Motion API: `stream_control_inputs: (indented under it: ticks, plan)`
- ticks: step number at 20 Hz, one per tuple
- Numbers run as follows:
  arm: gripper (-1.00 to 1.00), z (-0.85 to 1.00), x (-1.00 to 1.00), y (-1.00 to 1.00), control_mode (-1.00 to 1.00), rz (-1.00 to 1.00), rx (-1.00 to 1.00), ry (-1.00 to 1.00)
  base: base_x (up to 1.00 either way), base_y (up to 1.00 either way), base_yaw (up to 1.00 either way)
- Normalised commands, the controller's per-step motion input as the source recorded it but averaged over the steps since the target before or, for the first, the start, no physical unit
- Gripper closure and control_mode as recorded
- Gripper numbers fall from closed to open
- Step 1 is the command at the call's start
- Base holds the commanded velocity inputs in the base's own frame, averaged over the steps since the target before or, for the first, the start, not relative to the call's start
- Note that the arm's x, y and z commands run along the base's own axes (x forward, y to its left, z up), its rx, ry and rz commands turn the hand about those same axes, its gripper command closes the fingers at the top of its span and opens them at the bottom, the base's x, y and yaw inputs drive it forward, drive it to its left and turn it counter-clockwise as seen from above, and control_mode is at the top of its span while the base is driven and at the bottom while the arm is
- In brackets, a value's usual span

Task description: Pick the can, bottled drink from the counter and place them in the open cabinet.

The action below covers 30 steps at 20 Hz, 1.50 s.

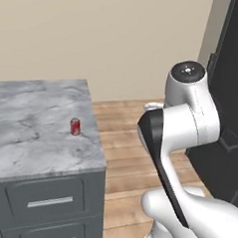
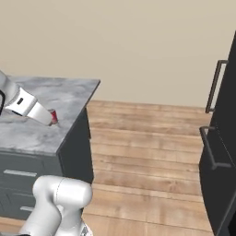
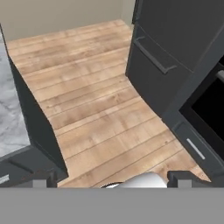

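1. Clearly, the can (image 1: 75,127) stands upright on the counter (image 1: 30,130), near the counter's right edge in the left base view, with bare marble all around it.
2. Seen from the right base view, the can (image 2: 54,116) is mostly hidden behind a white link of the arm; just a sliver of red shows beside that link, on the grey-veined counter (image 2: 55,99).
3. Below the marble top, the counter's dark grey front carries drawers with silver handles (image 1: 50,202).
4. Beyond the counter's right end lies a wooden plank floor (image 1: 123,156), running back to a plain beige wall (image 1: 121,36).
5. Across the floor from the counter stands a row of tall dark units (image 2: 223,138) with long bar handles.
6. The end effector (image 3: 112,178) is wide open and holds nothing: its two dark finger tips (image 3: 186,177) rise at the bottom corners of the hand view, far apart, with floor and a white rounded part of the robot between them.
7. The hand view looks down on the wooden floor (image 3: 96,105), with the marble counter edge (image 3: 11,113) on its left and dark cabinet fronts (image 3: 175,57) with handles on its right.
8. In the left base view the white arm (image 1: 185,125) is folded up at the right, well apart from the can.
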Motion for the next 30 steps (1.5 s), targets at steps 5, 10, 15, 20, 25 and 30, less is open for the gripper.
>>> stream_control_inputs:
  ticks: [5,10,15,20,25,30]
  plan:
    - [-1.00,0.00,0.00,0.00,1.00,0.00,0.00,0.00,0.00,0.83,-0.10]
    - [-1.00,0.00,0.00,0.00,1.00,0.00,0.00,0.00,0.18,0.91,0.00]
    - [-1.00,0.00,0.00,0.00,1.00,0.00,0.00,0.00,0.33,0.45,0.00]
    - [-1.00,0.00,0.00,0.00,1.00,0.00,0.00,0.00,0.50,0.12,0.00]
    - [-1.00,0.00,0.00,0.00,1.00,0.00,0.00,0.00,0.50,0.00,0.01]
    - [-1.00,0.00,0.00,0.00,1.00,0.00,0.00,0.00,0.40,0.02,0.00]
